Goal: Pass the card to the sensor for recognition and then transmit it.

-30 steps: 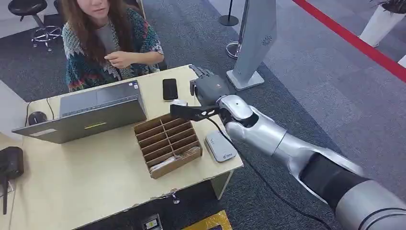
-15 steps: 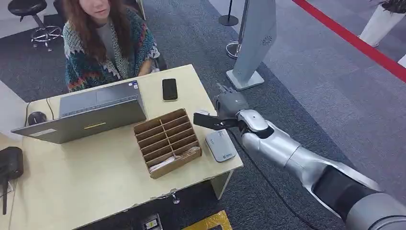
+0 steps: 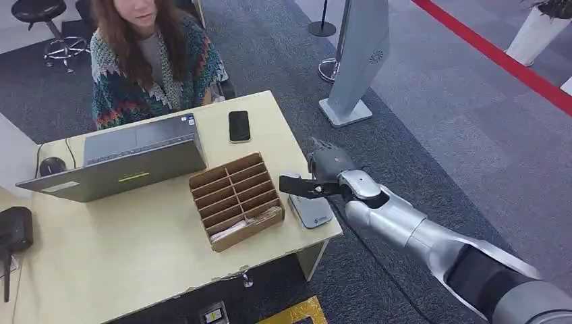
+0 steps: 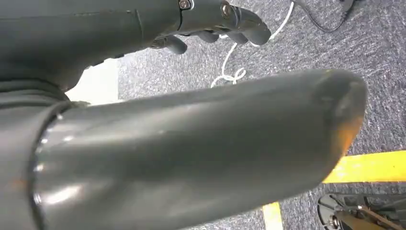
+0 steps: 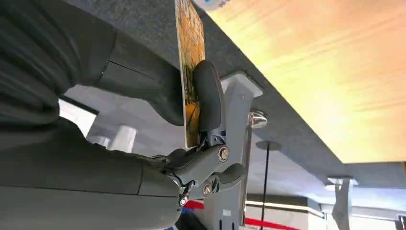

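The right hand's thumb [image 5: 209, 96] pressed a card [image 5: 190, 57] against the fingers behind it, so the card stood pinched on edge, its yellow-orange printed face showing in the right wrist view. In the head view the right hand [image 3: 325, 169] hung at the right edge of the desk [image 3: 135, 250], its dark wrist-camera mount reaching inward just above the white card reader [image 3: 310, 208], a flat sensor pad lying on the desk's near right corner; whether the card touched the pad could not be told. The silver right arm ran back from there toward the lower right. Just beside the reader stood a cardboard slotted box [image 3: 235, 199], with something pale lying in its nearest slots. A black phone [image 3: 239, 125] lay farther back on the desk, and an open laptop [image 3: 128, 162] sat to the left of the box. A person in a patterned cardigan [image 3: 152, 67] sat behind the laptop. The left hand [image 4: 215, 19] hung over grey carpet, its dark fingers curled in with nothing in them.
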